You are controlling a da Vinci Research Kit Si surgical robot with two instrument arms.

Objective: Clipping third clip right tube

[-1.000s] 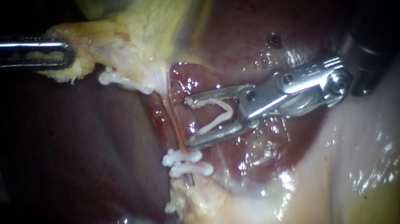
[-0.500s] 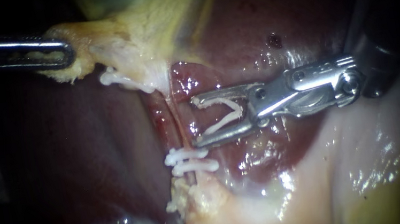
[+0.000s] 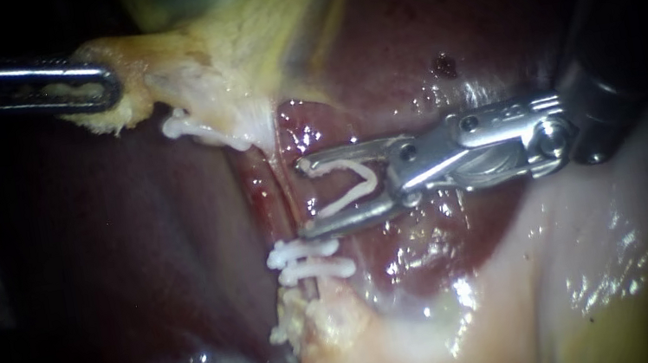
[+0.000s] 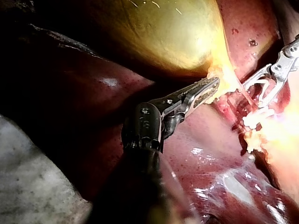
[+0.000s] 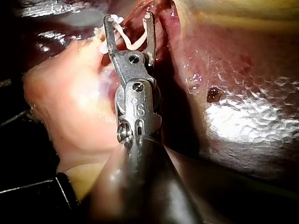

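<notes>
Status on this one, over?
Left instrument shut on gallbladder tissue. Right instrument holds open clip, tips at the tube, just above two placed clips. Nothing in the way.

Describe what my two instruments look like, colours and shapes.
The left instrument has a dark shaft, a dark wrist joint and slim silver jaws, slotted lengthwise, with toothed edges. The right instrument also has a dark shaft, then a shiny steel wrist with round pins and two thin, plain silver jaws.

Open white V-shaped clip [image 3: 351, 194] just beside thin reddish tube [image 3: 287, 205]
</notes>
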